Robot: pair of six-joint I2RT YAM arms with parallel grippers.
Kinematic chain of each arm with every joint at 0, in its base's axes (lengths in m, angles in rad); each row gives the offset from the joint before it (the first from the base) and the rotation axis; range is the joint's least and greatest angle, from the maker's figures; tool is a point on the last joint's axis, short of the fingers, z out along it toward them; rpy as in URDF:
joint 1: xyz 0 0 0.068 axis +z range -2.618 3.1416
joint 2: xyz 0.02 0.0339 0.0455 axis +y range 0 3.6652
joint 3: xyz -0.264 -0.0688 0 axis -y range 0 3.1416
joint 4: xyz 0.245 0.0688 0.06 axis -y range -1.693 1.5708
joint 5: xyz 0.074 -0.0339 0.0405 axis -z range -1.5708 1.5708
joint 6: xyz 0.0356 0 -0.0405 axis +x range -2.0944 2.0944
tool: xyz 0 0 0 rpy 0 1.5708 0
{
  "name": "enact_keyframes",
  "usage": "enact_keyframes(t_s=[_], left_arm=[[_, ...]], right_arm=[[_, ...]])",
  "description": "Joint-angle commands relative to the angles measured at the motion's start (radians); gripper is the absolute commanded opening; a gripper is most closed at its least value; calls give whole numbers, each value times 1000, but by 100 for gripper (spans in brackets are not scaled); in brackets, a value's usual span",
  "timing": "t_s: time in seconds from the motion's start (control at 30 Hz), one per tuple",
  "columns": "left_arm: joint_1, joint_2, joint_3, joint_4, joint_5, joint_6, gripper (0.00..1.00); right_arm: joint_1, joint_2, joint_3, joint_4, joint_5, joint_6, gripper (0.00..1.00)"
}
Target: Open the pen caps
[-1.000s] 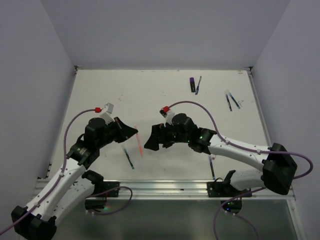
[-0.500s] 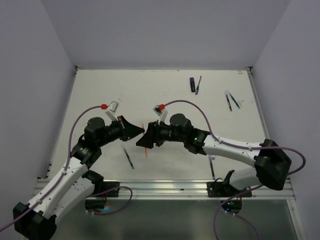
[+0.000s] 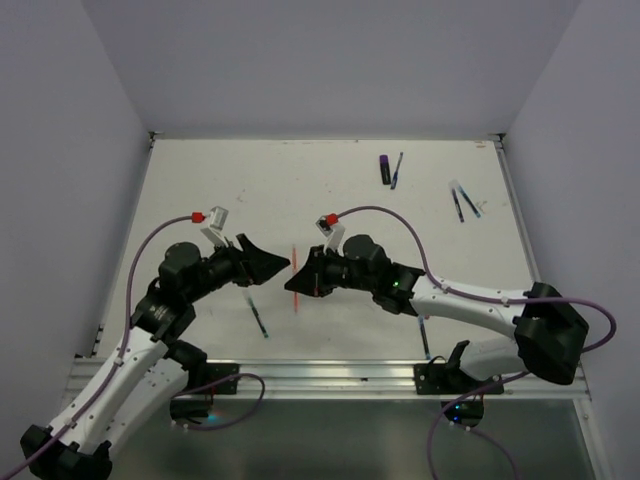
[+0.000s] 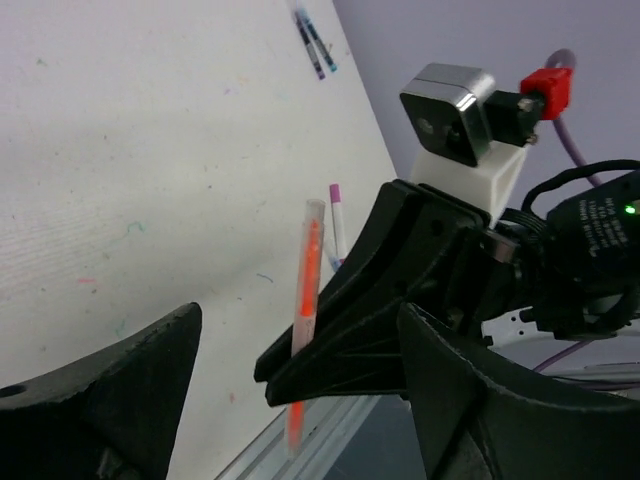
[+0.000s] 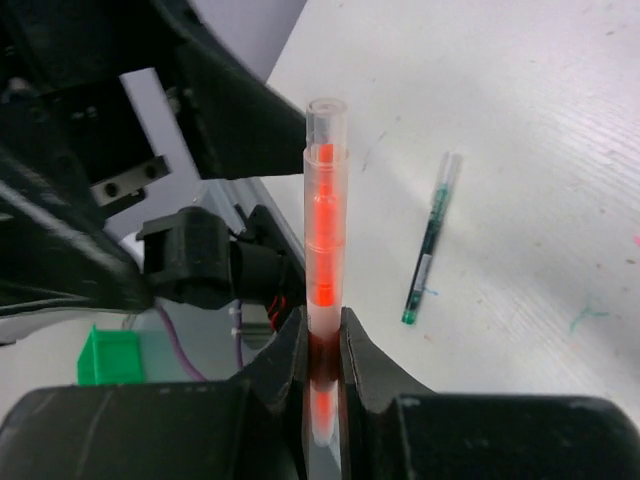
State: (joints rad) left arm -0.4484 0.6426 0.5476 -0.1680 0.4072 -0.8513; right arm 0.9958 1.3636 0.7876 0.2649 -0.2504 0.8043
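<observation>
Our right jaws clamp the red pen near its lower end, so its long upper length stands free, we judge for a pull on the cap. Our left jaws gape wide opposite, not touching it. It is a slim clear barrel with an orange-red core.

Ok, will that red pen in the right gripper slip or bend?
The red pen looks smooth clear plastic, so probably slippery. It stands straight above the right gripper, so likely stiff. Round, so apt to roll.
</observation>
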Motion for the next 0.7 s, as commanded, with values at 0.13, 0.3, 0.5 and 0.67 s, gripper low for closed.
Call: enact_keyframes(t_s=[0.13, 0.3, 0.5, 0.67], left_arm=[[-6, -98, -128, 112, 91, -18, 58], [-7, -95, -179, 252, 200, -34, 37], [-7, -69, -179, 245, 228, 14, 45], [-9, -52, -176, 255, 245, 24, 37]], right_arm=[[-2, -87, 24, -82, 247, 4, 0], [-3, -31, 125, -93, 269, 29, 0], [-3, 43, 197, -61, 234, 73, 0], [-3, 68, 210, -39, 212, 87, 0]])
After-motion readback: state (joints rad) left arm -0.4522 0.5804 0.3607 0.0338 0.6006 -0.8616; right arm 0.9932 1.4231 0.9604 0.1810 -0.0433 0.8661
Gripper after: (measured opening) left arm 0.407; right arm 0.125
